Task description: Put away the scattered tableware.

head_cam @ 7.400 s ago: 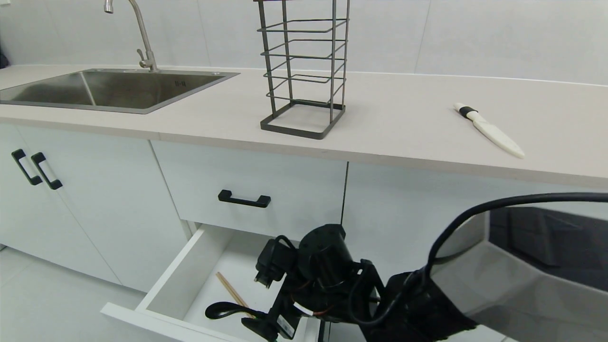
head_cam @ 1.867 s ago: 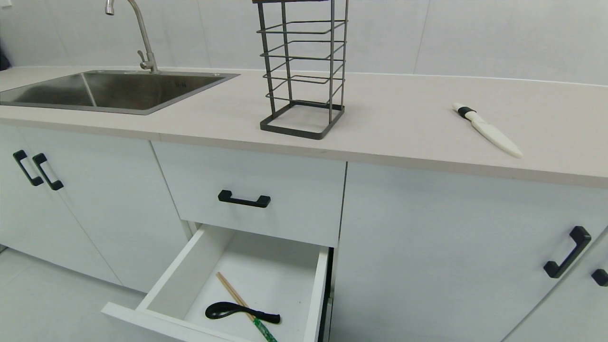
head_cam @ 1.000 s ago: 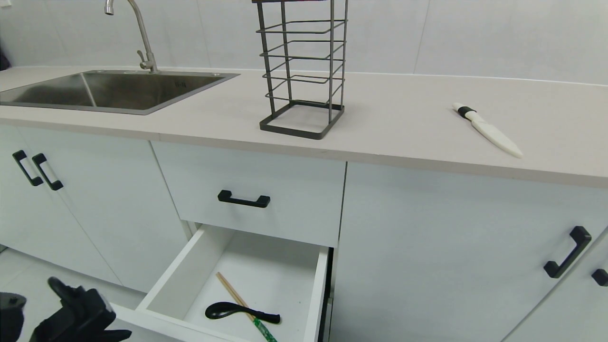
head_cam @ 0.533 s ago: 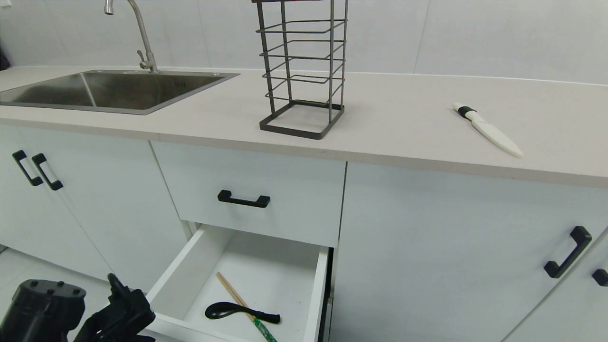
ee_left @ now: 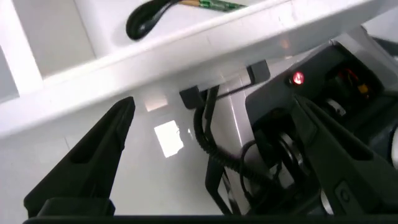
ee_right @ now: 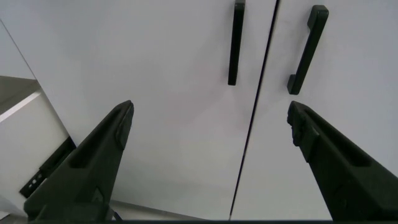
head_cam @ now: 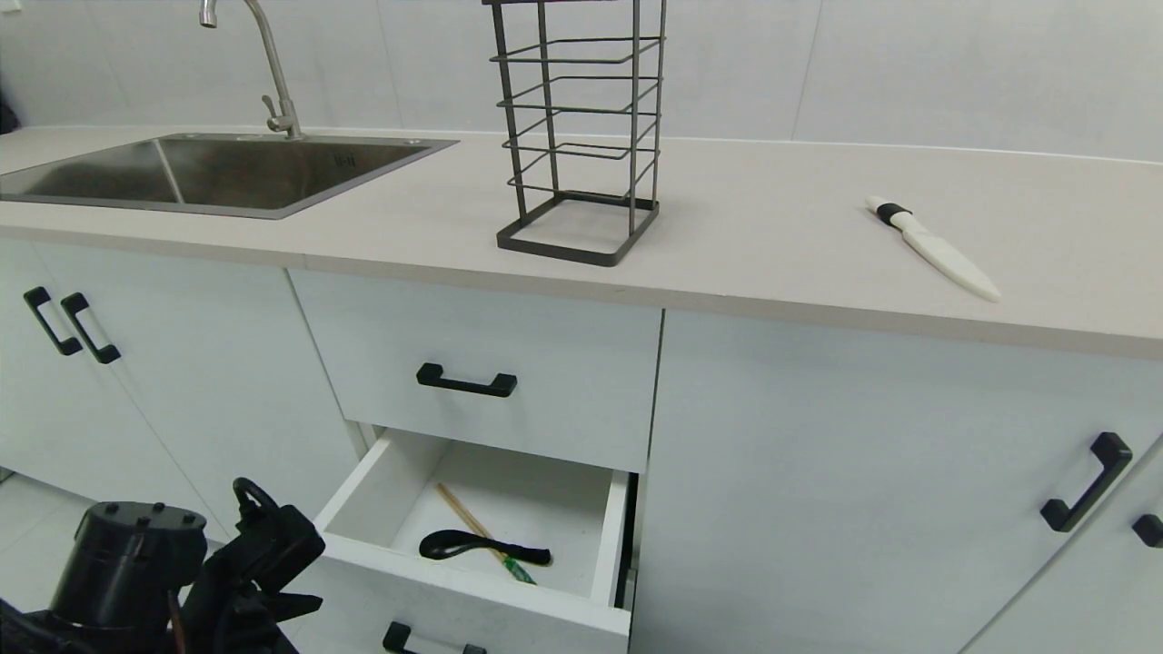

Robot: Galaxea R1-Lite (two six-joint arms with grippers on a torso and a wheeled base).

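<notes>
The lower drawer (head_cam: 472, 595) stands partly open. A black spoon (head_cam: 482, 547) and wooden chopsticks (head_cam: 482, 534) lie inside it. In the left wrist view the spoon (ee_left: 148, 17) shows above the drawer front, with the black drawer handle (ee_left: 224, 81) below. My left gripper (head_cam: 295, 572) sits low at the drawer front's left end, open (ee_left: 211, 106) and holding nothing. A white knife (head_cam: 936, 250) with a black band lies on the counter at the right. My right gripper (ee_right: 210, 112) is open and empty, facing white cabinet doors.
A tall wire rack (head_cam: 577, 136) stands mid-counter, and a steel sink (head_cam: 218, 168) with a faucet lies at the left. A shut drawer with a black handle (head_cam: 466, 381) is above the open one. Two black door handles (ee_right: 273, 46) face the right gripper.
The lower drawer has slid inward, about halfway shut. My left arm came down at the bottom left and moved right to the drawer front. The right arm left the drawer earlier.
</notes>
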